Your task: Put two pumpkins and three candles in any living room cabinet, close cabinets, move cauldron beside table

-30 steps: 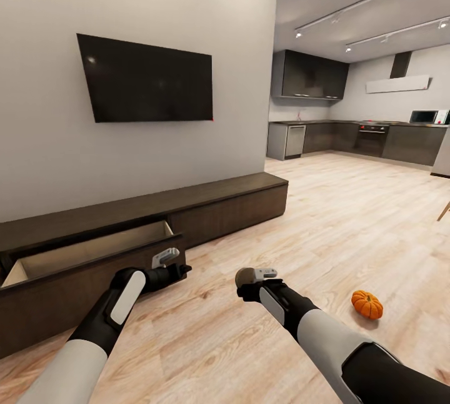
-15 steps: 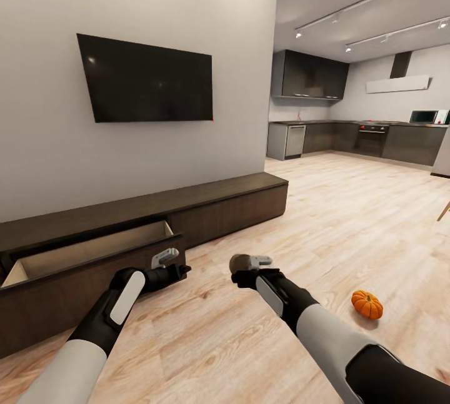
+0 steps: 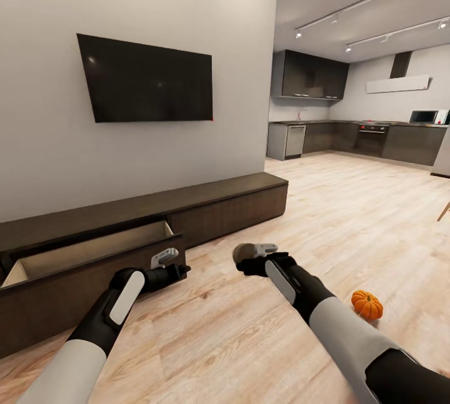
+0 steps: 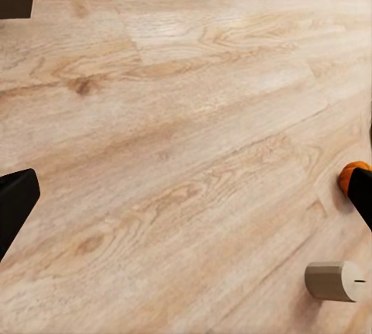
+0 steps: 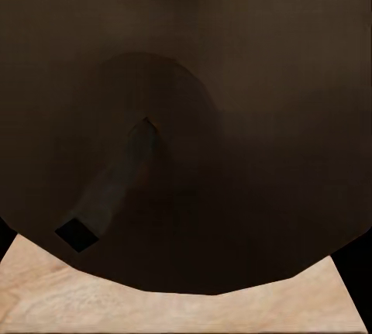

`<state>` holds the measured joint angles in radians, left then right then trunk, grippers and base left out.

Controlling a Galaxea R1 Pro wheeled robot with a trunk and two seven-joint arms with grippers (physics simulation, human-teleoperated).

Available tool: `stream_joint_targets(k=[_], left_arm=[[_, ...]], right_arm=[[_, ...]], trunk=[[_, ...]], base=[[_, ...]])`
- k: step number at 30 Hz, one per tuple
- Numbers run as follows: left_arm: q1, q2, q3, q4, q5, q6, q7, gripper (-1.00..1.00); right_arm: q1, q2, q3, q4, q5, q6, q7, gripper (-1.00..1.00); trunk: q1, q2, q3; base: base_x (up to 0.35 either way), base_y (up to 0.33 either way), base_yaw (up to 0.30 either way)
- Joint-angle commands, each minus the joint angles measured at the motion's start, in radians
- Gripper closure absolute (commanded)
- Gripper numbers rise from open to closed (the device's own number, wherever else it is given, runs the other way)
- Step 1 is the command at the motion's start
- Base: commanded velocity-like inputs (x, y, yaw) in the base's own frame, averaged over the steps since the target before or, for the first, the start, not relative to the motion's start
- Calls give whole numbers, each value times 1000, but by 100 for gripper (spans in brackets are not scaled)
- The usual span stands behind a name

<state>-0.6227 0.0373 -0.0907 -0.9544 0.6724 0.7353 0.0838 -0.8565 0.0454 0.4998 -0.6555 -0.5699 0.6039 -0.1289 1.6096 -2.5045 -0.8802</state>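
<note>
One candle point(image 3: 242, 253) sits clamped in my right pincer point(image 3: 250, 256), its grey-brown bulk blocking most of my right wrist's sight. Beyond its fingertips stands the TV cabinet point(image 3: 231, 204), drawer point(image 3: 87, 254) pulled open. My left pincer point(image 3: 167, 259) is spread wide, holding nothing. Right of my right arm, a pumpkin point(image 3: 367, 304) lies in plain view. Since a second ago, my right pincer rose toward the cabinet.

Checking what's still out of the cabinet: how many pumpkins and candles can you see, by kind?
Pumpkin: 1, on the floor
Candles: 2, held candle in the right gripper jaws, loose candle on the floor
Total: 3
</note>
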Motion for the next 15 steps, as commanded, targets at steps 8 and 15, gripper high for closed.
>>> stream_joint_targets(k=[8,15], left_arm=[[-1,1,-3,-1,10,1,10,-100],[-1,1,-3,-1,10,1,10,-100]], right_arm=[[3,-49,-64,-165,-17,164,-8,100],[6,-55,-68,-246,-18,281,-7,100]], trunk=[[0,0,-1],[0,0,-1]], base=[[0,0,0],[0,0,0]])
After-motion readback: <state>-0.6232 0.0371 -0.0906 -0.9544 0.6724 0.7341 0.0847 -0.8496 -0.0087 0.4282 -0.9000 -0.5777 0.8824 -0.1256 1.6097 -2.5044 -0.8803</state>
